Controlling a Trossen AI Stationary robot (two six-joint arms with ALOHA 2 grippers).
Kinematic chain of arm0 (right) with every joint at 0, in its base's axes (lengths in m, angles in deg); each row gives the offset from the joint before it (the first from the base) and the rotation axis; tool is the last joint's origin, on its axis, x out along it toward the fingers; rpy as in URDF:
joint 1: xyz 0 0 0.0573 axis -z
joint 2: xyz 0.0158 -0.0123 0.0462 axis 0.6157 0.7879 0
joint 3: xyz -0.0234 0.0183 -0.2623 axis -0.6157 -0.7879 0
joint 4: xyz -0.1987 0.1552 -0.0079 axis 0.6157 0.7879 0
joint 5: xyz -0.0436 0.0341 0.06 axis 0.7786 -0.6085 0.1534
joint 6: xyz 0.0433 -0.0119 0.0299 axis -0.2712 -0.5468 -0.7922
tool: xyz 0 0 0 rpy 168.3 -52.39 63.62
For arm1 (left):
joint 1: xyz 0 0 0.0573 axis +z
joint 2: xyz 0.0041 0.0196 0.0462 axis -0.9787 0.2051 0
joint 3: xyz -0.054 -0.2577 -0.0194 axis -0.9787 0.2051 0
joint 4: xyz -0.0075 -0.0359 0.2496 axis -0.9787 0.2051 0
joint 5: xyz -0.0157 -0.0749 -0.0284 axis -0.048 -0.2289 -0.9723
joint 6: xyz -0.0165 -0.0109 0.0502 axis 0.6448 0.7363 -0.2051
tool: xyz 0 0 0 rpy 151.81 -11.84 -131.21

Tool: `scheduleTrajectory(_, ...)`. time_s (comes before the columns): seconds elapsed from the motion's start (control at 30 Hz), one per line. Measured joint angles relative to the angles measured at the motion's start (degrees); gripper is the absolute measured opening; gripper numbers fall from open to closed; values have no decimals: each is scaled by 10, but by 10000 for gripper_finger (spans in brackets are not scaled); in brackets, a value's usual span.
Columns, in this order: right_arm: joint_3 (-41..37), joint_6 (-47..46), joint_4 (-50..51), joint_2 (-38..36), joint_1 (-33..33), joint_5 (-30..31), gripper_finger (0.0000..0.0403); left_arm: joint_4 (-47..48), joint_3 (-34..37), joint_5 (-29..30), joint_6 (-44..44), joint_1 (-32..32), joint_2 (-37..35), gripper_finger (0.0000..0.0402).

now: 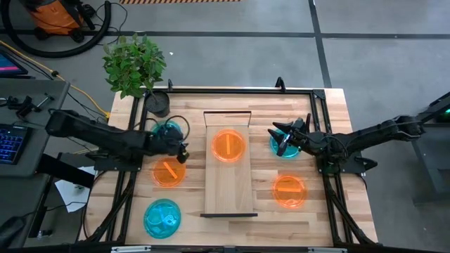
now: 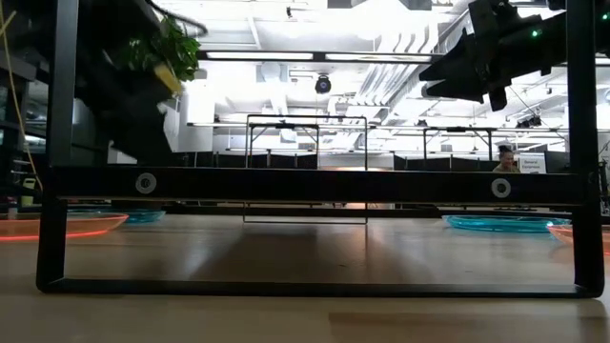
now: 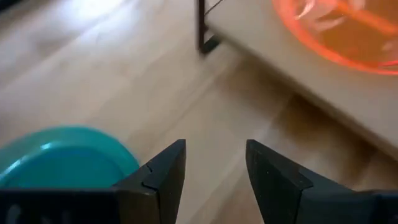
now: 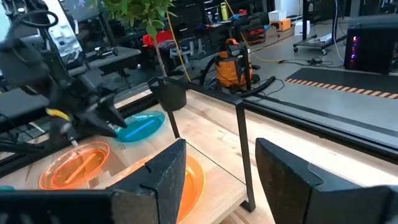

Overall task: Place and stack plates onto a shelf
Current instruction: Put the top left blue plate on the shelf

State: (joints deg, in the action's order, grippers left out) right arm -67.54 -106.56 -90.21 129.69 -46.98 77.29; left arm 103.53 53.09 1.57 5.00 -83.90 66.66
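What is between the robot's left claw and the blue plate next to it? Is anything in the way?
Nothing visible is in the way. The left gripper is open, and the round translucent cyan-blue plastic plate lies right beside it on the butcher-block tabletop, with only bare wood between them. The small potted plant stands farther back, off to the side.

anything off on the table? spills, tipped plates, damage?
Nothing stands out. One orange plate lies flat on the shelf; the other five plates lie flat on the tabletop beside it. Left gripper and right gripper are both open and empty. The potted plant is upright.
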Motion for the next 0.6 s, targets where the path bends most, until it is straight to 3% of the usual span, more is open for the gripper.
scheduleTrajectory(0.27, 0, 0, 0, 0, 0, 1, 179, 16, -17, 3, 17, 51, 100, 156)
scheduleTrajectory(0.6, 0, -13, 11, 0, 0, 1, 179, 38, -21, 4, 6, 99, 157, 156)
